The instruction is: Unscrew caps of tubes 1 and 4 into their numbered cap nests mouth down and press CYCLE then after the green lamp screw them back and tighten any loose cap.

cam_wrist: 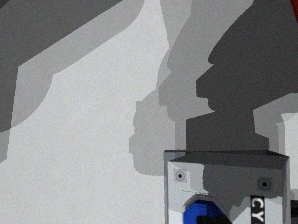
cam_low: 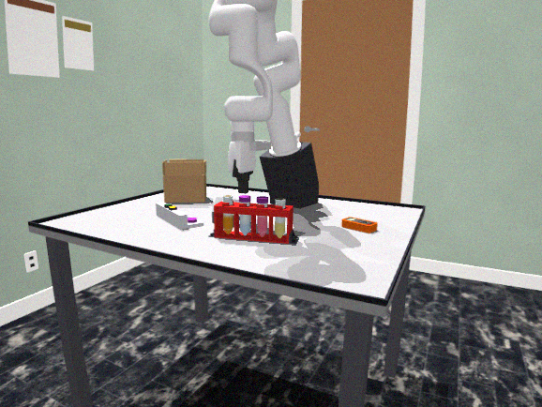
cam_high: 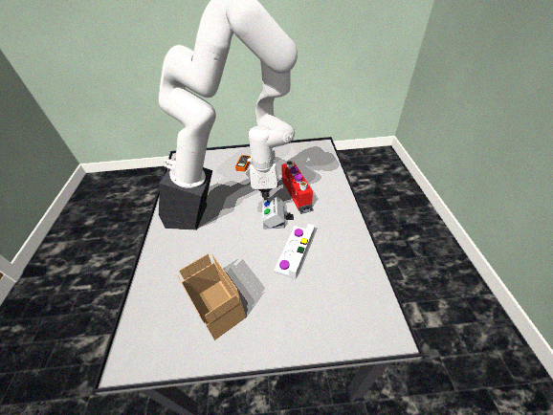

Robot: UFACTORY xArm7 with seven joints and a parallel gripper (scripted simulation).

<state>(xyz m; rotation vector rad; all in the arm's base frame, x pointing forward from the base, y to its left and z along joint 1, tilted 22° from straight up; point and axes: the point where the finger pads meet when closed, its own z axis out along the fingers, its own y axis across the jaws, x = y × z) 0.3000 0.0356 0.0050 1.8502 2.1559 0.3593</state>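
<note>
The red rack point(cam_high: 298, 184) holds four tubes. In the exterior view the two middle tubes carry purple caps point(cam_low: 245, 199) point(cam_low: 262, 200), and the two outer tubes point(cam_low: 228, 201) point(cam_low: 279, 203) stand open. The white cap tray point(cam_high: 295, 250) holds a purple cap point(cam_high: 298, 232) at one end and another point(cam_high: 285, 264) at the other, with a yellow lamp point(cam_high: 302, 241) and a green lamp point(cam_high: 300, 250) between them. The grey key housing point(cam_high: 273, 213) shows its blue key point(cam_wrist: 201, 212) at the bottom of the wrist view. My gripper point(cam_high: 262, 193) is shut and empty, just above the housing near the blue key.
An open cardboard box point(cam_high: 212, 294) lies at the table's front left. An orange device point(cam_high: 243, 163) sits behind the rack near the arm. The arm's black pedestal point(cam_high: 183, 198) stands at the table's left edge.
</note>
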